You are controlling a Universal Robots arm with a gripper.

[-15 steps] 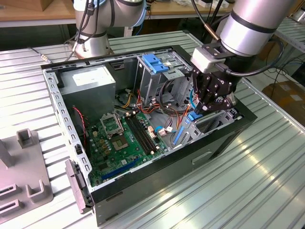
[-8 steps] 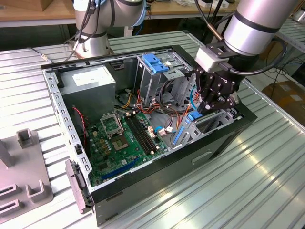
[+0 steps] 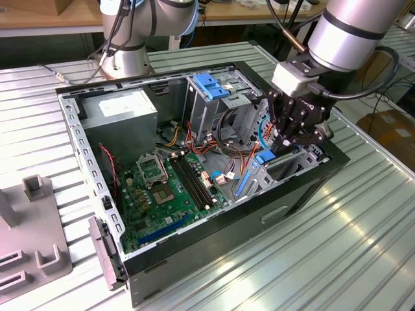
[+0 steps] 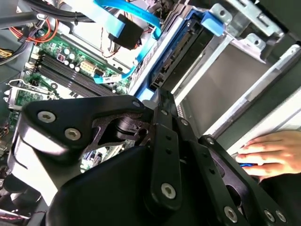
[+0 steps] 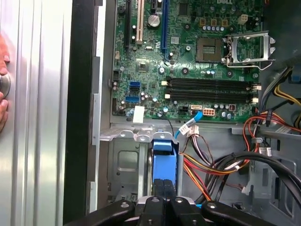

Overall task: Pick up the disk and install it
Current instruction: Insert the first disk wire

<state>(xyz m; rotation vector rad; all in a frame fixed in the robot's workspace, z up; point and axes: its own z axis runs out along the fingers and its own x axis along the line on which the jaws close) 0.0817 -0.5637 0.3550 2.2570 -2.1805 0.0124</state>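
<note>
Closest in both wrist views is the black hand [image 5: 164, 184], its two fingers pressed together, tips against a blue rail. In the exterior view its body bears white lettering.

The ribbed metal bench [image 3: 337, 259] carries an open computer case [image 3: 214, 262] lying on its side. The silver arm [image 3: 353, 29] hangs over the end of the case at the exterior view's right. Toward the exterior view's left sits the grey power supply [image 3: 123, 126], with a white sticker [image 3: 120, 103] whose print is too small to read. The green motherboard [image 3: 162, 194] covers the floor of the case, with dark memory slots beside its processor socket. A metal drive cage [image 3: 217, 107] with a blue handle stands just beside the hand.

The disk [image 5: 164, 157] stands on edge in a metal bay directly under the fingertips, its blue rail facing the hand. Red, orange and black cables [image 5: 207, 165] lie near it. In the second wrist view a person's fingers [image 4: 270, 150] lie just outside the case wall.
</note>
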